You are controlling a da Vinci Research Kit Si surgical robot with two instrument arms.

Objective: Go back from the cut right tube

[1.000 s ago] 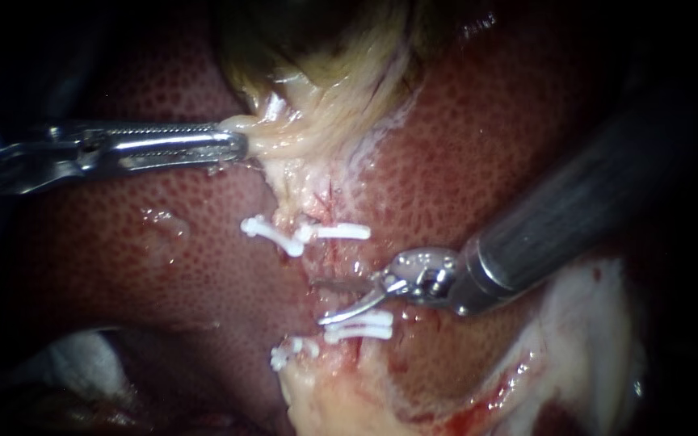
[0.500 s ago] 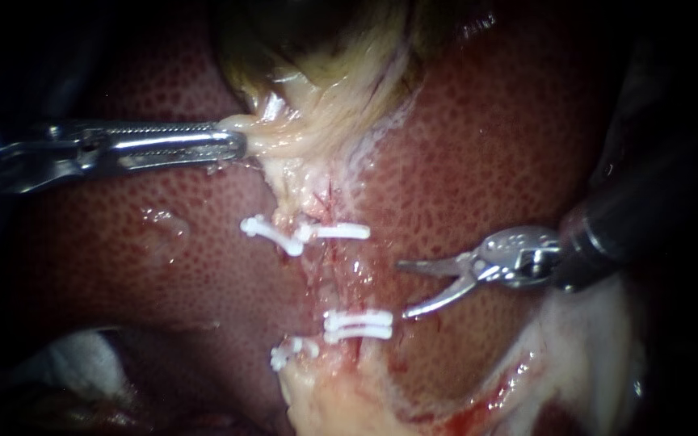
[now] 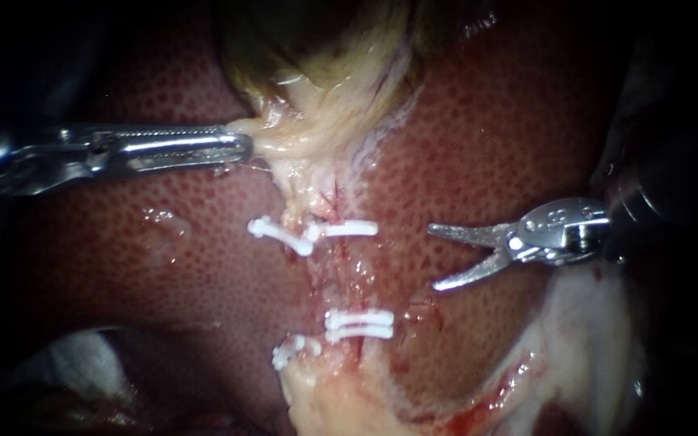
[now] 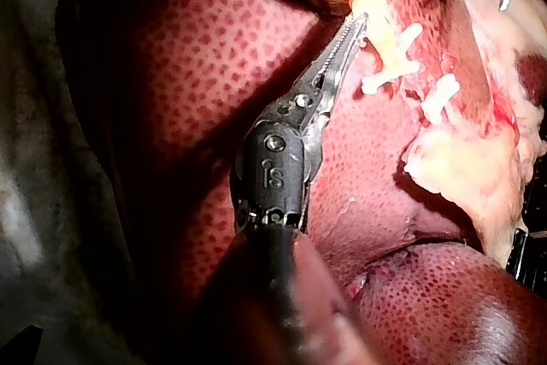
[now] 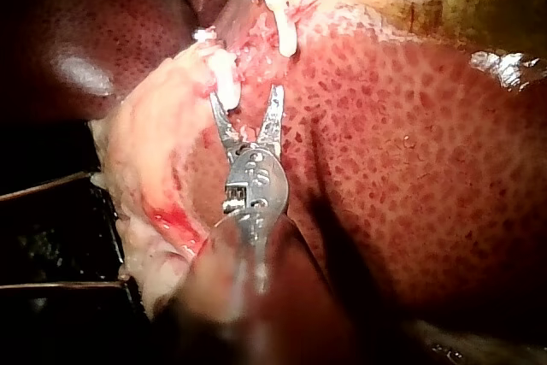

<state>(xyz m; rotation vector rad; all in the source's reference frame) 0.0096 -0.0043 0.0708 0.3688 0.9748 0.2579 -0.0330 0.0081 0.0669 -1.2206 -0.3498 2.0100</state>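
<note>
The right tube (image 3: 347,273) runs down the middle of the liver (image 3: 486,137), with one white clip (image 3: 347,229) above a raw gap and a pair of clips (image 3: 359,324) below it. My right instrument (image 3: 434,258) lies to the right of that gap, over bare liver, with its curved blades open and holding nothing. In the right wrist view the same blades (image 5: 246,98) stand spread just short of the clips (image 5: 282,23). My left instrument (image 3: 236,147) is shut on pale tissue at the gallbladder's (image 3: 317,48) lower end, as the left wrist view (image 4: 349,36) also shows.
Another white clip (image 3: 280,234) sits on the left tube and one more (image 3: 288,353) lower down. Pale fatty tissue (image 3: 591,339) edges the liver at lower right. White gauze (image 3: 74,363) lies in the dark lower left corner.
My right instrument has drawn back to the right, from the gap between the clips to open liver, with its blades still open. The left instrument keeps its hold.
</note>
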